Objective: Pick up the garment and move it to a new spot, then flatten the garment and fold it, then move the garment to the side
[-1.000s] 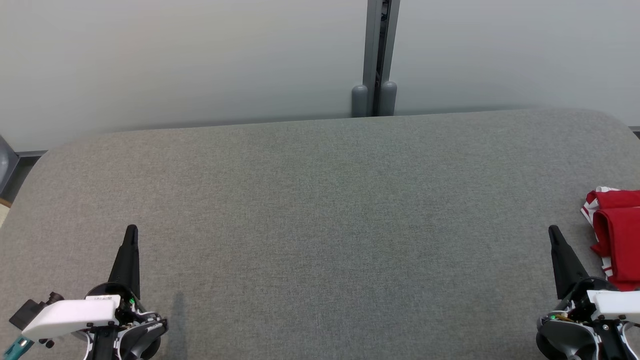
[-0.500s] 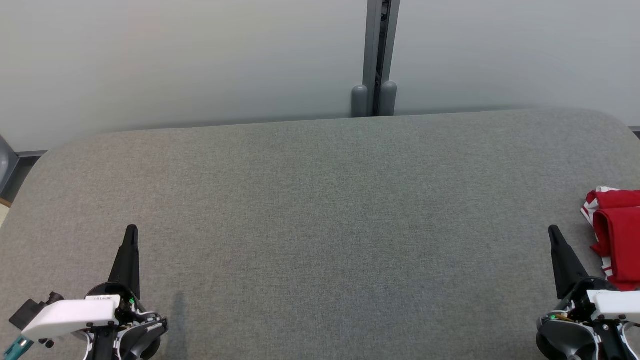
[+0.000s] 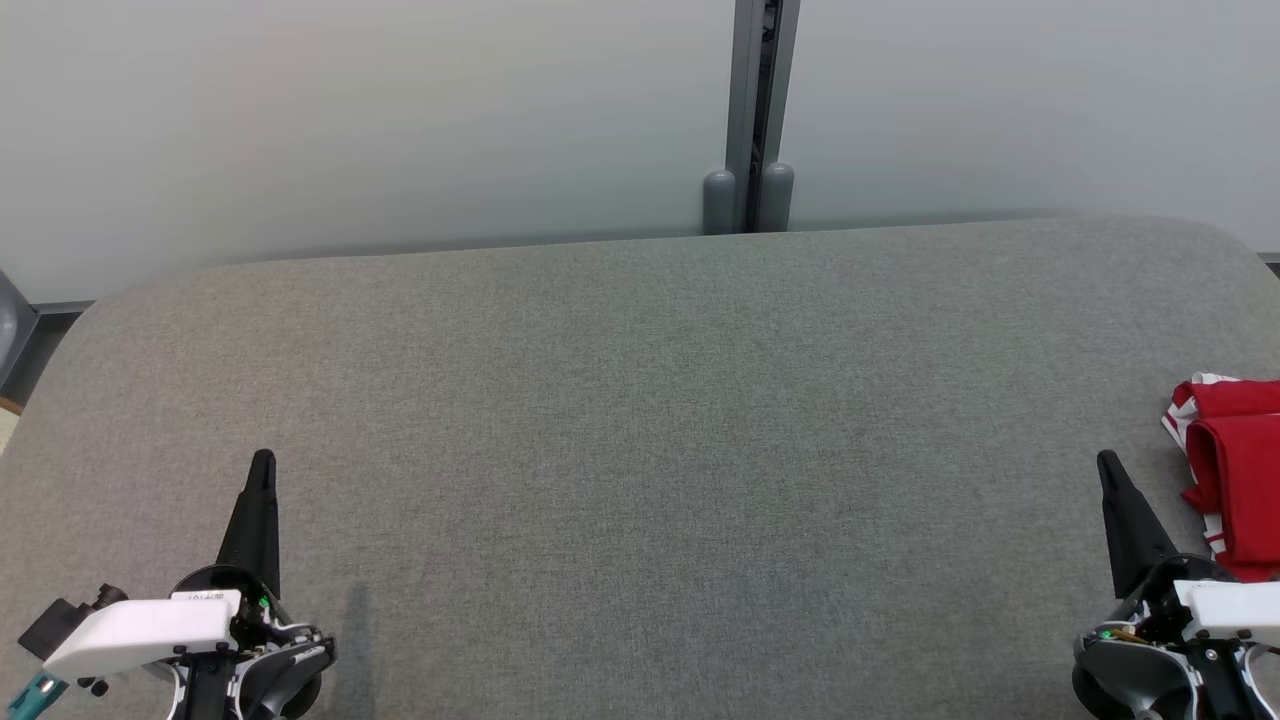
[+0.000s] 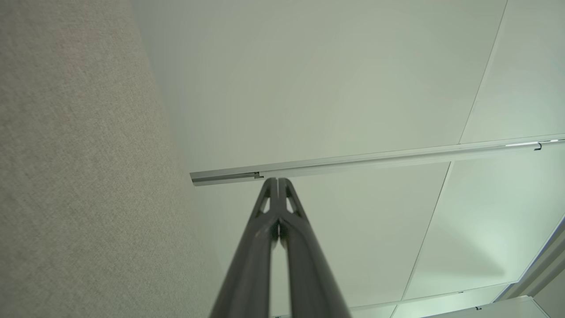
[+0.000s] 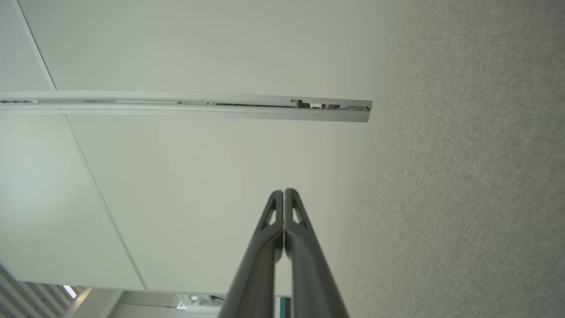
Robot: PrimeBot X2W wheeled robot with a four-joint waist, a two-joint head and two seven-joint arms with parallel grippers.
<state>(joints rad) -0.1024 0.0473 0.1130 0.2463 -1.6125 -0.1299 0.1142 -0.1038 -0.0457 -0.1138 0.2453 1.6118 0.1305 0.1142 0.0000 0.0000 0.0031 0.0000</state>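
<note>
Red-white garment (image 3: 1232, 480) at 3 o'clock on counter (image 3: 640, 400), cut by frame edge, near right fingers (image 3: 1130, 530). Looks folded, so prob. set aside already. Left fingers (image 3: 255, 520) at 8 o'clock. Both pairs closed, empty, parked low & wide, prob. rest pose.

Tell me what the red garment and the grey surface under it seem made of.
The garment looks like soft matte cloth, perhaps knit: it lies in rounded folds, with red-and-white striped trim. The grey surface looks like woven textile covering, matte and flecked, its fine grain visible; what is beneath cannot be told.
</note>
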